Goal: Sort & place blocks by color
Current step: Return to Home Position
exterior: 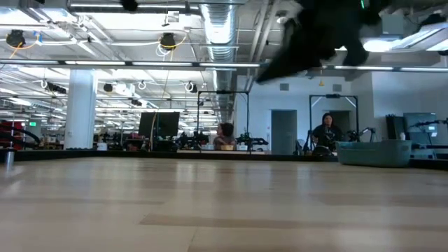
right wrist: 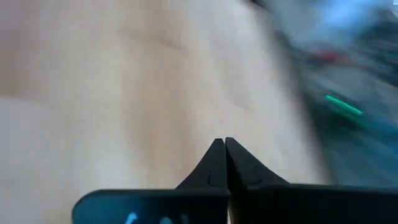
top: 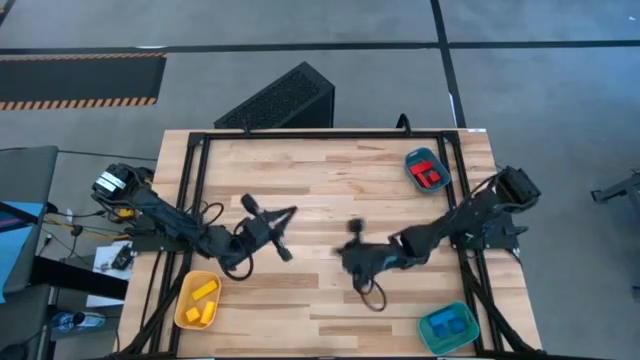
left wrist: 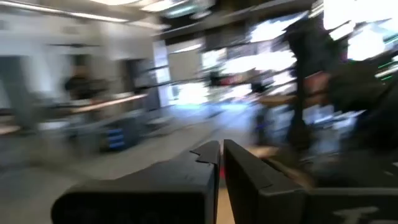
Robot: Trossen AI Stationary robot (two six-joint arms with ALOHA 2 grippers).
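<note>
The blocks lie sorted in three trays in the high view. Yellow blocks (top: pixel 203 300) sit in the yellow oval tray (top: pixel 182 305) at the near left. Red blocks (top: pixel 429 175) are in a teal tray (top: pixel 413 158) at the far right, and blue blocks (top: pixel 450 325) fill another teal tray (top: pixel 430 340) at the near right. My left gripper (top: pixel 290 213) (left wrist: pixel 220 146) hovers left of the table's middle, raised and pointing level, shut and empty. My right gripper (top: pixel 350 255) (right wrist: pixel 224 142) is near the middle, above bare wood, also shut and empty.
A black frame (top: pixel 300 135) runs along the wooden table's far and side edges. In the low view one teal tray (exterior: pixel 374 150) stands at the right and a dark arm (exterior: pixel 315 35) hangs overhead. Bare wood (top: pixel 330 180) lies between the trays. People sit in the room beyond.
</note>
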